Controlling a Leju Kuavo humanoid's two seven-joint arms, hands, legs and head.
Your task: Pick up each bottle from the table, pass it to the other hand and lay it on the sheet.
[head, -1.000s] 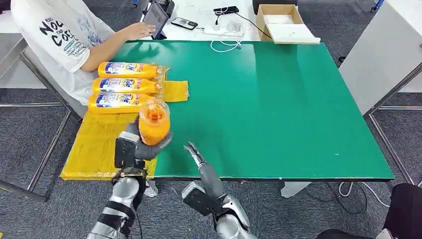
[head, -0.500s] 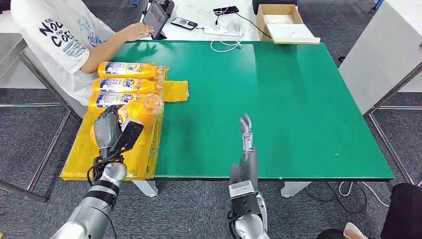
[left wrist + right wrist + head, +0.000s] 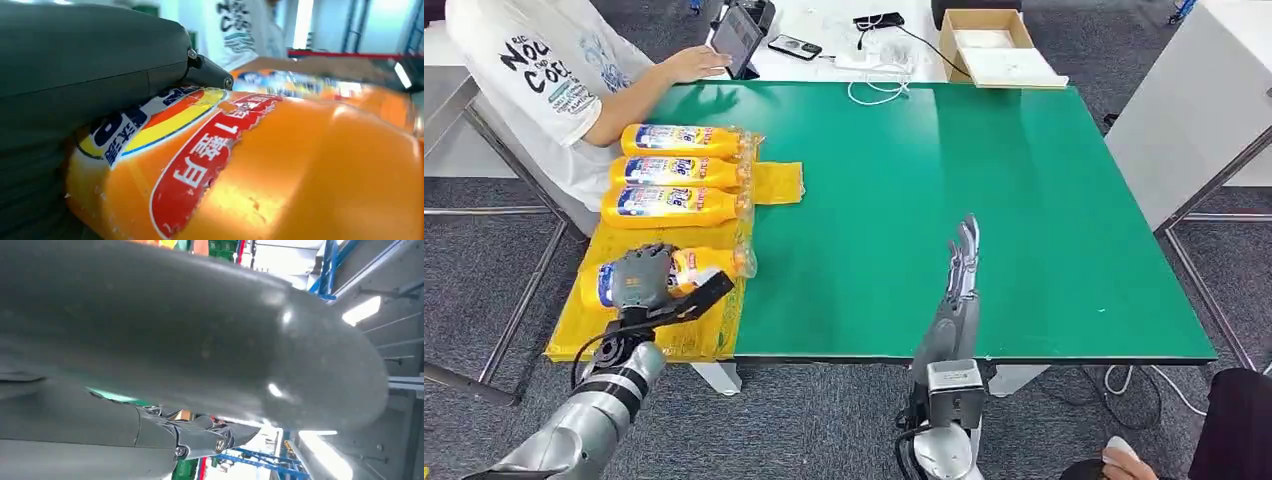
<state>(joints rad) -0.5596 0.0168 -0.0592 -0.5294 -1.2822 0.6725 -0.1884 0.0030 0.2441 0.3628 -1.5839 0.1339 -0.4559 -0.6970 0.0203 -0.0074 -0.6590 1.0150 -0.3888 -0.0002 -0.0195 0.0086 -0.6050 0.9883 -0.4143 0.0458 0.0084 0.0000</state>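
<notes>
On the table's near-left corner: your yellow sheet (image 3: 624,320) overhangs the green table (image 3: 1024,200) at 8 o'clock.
Open room: the green surface from 12 to 4 o'clock lies bare; the near edge runs just behind both wrists.
Left hand: your left hand (image 3: 644,280) grips the held bottle (image 3: 694,268) from above, fingers wrapped over its label, low over the sheet.
Right hand: your right hand (image 3: 962,265) stands edge-up over the near table edge at 6 o'clock, fingers straight and together, holding nothing.
Held bottle: long axis runs 9 to 3 o'clock, cap toward 3.
Laid bottles (image 3: 679,172): three lie side by side at 10 o'clock, same axis, caps toward 3.
Person (image 3: 554,70): seated at 10 o'clock, hand on a tablet (image 3: 736,38).
</notes>
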